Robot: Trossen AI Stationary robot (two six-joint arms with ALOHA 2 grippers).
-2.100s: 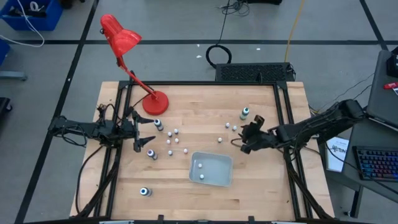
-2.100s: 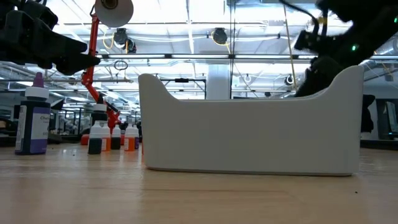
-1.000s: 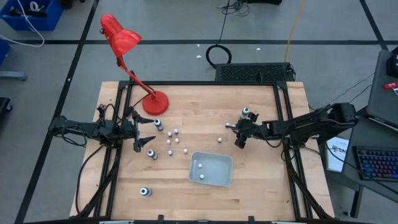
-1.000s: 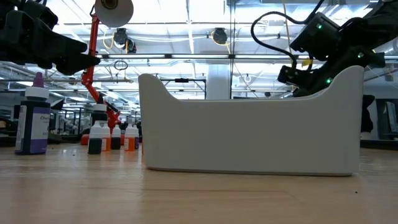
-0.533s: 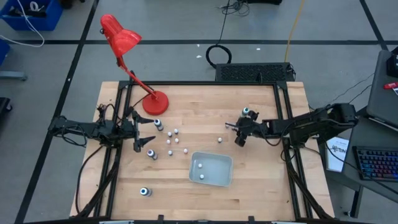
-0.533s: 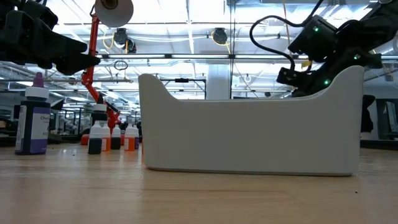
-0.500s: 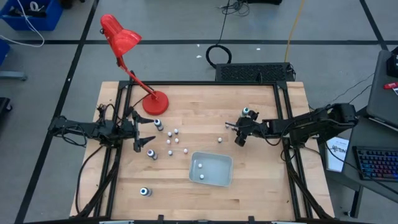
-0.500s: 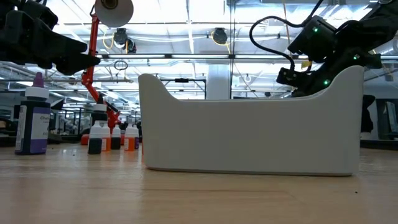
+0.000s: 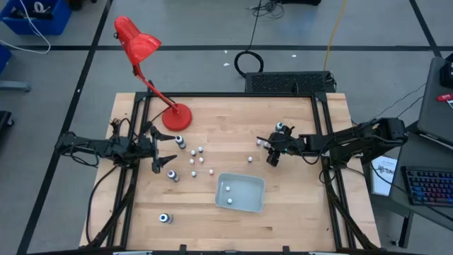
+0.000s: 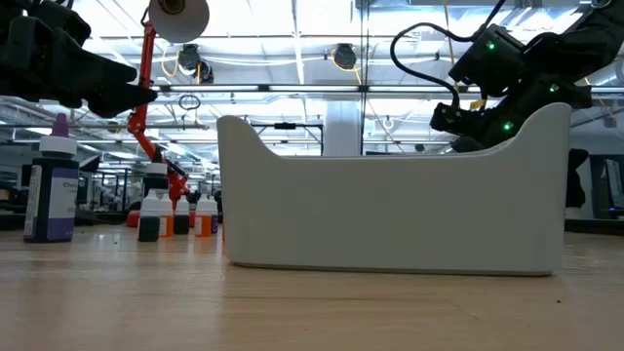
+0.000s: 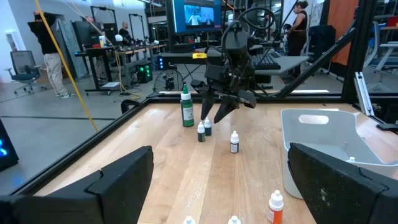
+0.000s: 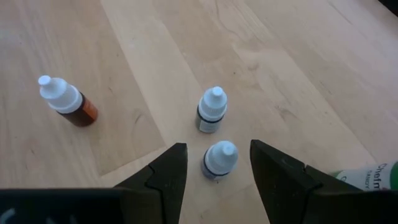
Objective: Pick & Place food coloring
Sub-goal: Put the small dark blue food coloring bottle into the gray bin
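The food coloring stands scattered on the wooden table: small white-capped vials [image 9: 196, 160] in the middle and larger bottles [image 9: 172, 174], one of them green [image 9: 280, 127]. My right gripper [image 9: 270, 149] is low beside the green bottle and open. In the right wrist view its fingers [image 12: 168, 171] stand on either side of one upright vial [image 12: 219, 158], with a second vial [image 12: 211, 111] just beyond and a brown-bodied one [image 12: 65, 99] off to the side. My left gripper [image 9: 164, 159] waits open at the table's left, above the table.
A pale blue-grey tray [image 9: 241, 192] sits near the table's middle, toward the near edge, with two vials in it. A red desk lamp [image 9: 177, 117] stands at the far left. Another bottle [image 9: 165, 218] stands near the near-left corner. Black frame rails run along the table's sides.
My right gripper has edged a little toward the table's left and far side, closing on the two vials next to the green bottle. It has stayed open. No bottle has moved.
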